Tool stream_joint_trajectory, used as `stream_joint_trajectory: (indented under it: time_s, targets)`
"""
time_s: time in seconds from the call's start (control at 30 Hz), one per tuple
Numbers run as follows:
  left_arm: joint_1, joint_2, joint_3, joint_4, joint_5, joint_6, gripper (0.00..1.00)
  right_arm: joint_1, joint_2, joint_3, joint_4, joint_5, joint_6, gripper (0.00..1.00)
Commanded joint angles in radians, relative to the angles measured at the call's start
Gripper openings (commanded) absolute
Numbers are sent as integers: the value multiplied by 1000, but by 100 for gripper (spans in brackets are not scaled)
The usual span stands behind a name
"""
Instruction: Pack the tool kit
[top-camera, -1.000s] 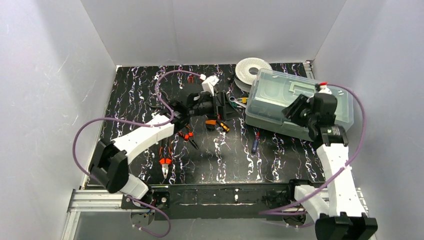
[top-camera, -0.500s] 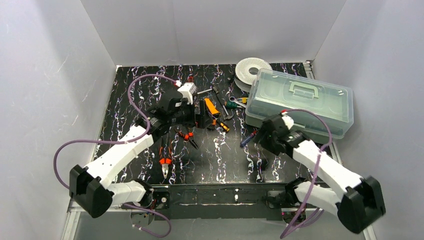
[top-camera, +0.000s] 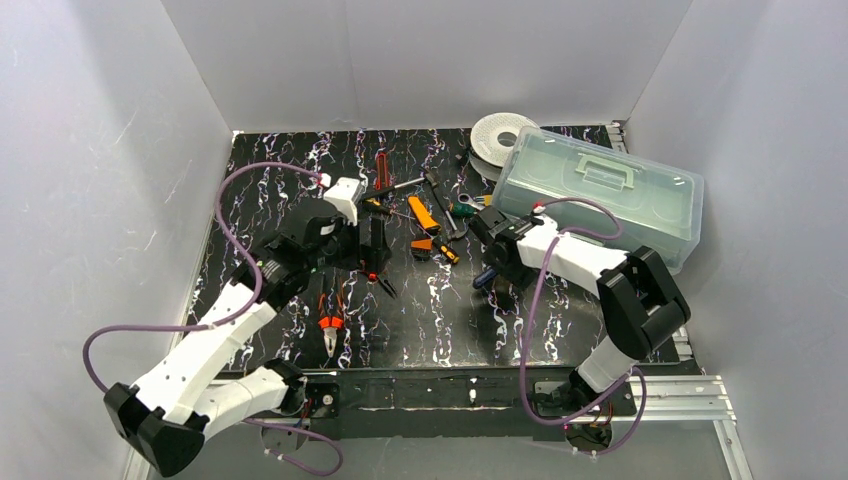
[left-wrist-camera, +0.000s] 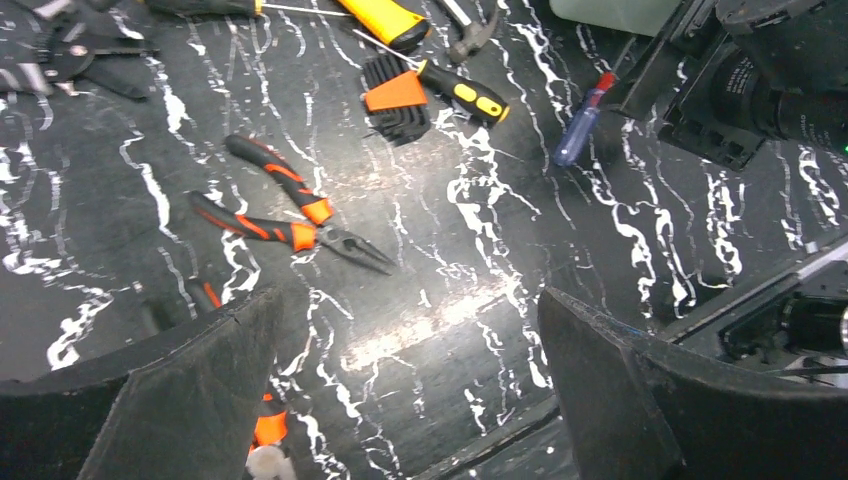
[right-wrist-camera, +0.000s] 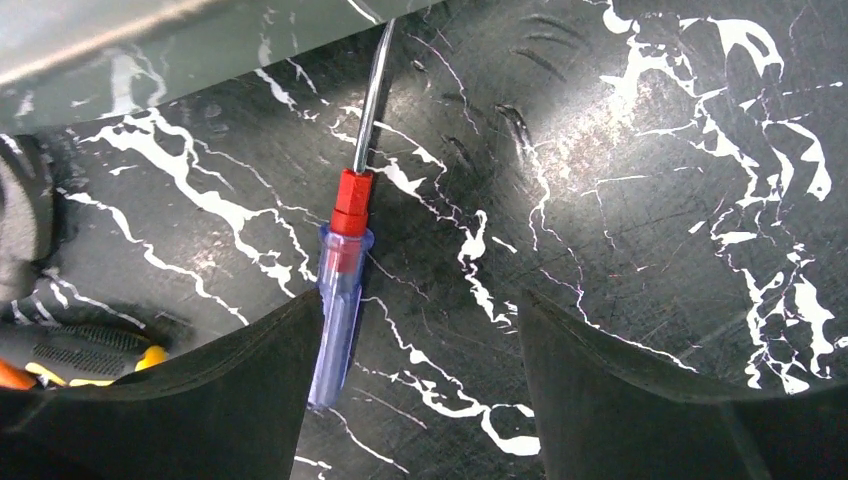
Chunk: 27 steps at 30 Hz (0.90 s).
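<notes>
The pale-green tool kit box (top-camera: 600, 205) stands at the right, its clear lid down. Loose tools lie left of it. My right gripper (top-camera: 497, 264) is open, low over the mat just left of the box. In the right wrist view (right-wrist-camera: 420, 300) a blue-handled screwdriver (right-wrist-camera: 340, 290) lies against the inside of its left finger, not gripped. My left gripper (top-camera: 362, 244) is open and empty (left-wrist-camera: 408, 300) above the orange-and-black pliers (left-wrist-camera: 290, 215). A black hex key set (left-wrist-camera: 395, 100) and a yellow-black screwdriver (left-wrist-camera: 462, 92) lie beyond.
A white round spool (top-camera: 502, 135) sits behind the box. Another orange-handled pliers (top-camera: 330, 326) lies near the front edge. Orange tools (top-camera: 424, 215) and a red-handled tool (top-camera: 381, 170) lie mid-table. White walls close in three sides.
My right arm has swung down from the box to the mat beside the blue screwdriver. My left gripper has drawn back left and nearer, away from the tool pile.
</notes>
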Motion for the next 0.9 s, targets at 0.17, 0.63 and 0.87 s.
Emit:
stream_joint_trajectory:
  time_s: [0.17, 0.63, 0.87]
  targets:
    - [13, -76, -34, -69, -125, 83, 98, 23, 135, 35, 96, -32, 37, 76]
    - [20, -80, -52, -87, -177, 87, 98, 187, 203, 113, 347, -211, -166, 11]
    - [40, -49, -41, -136, -230, 62, 98, 225, 301, 206, 662, -494, -422, 12]
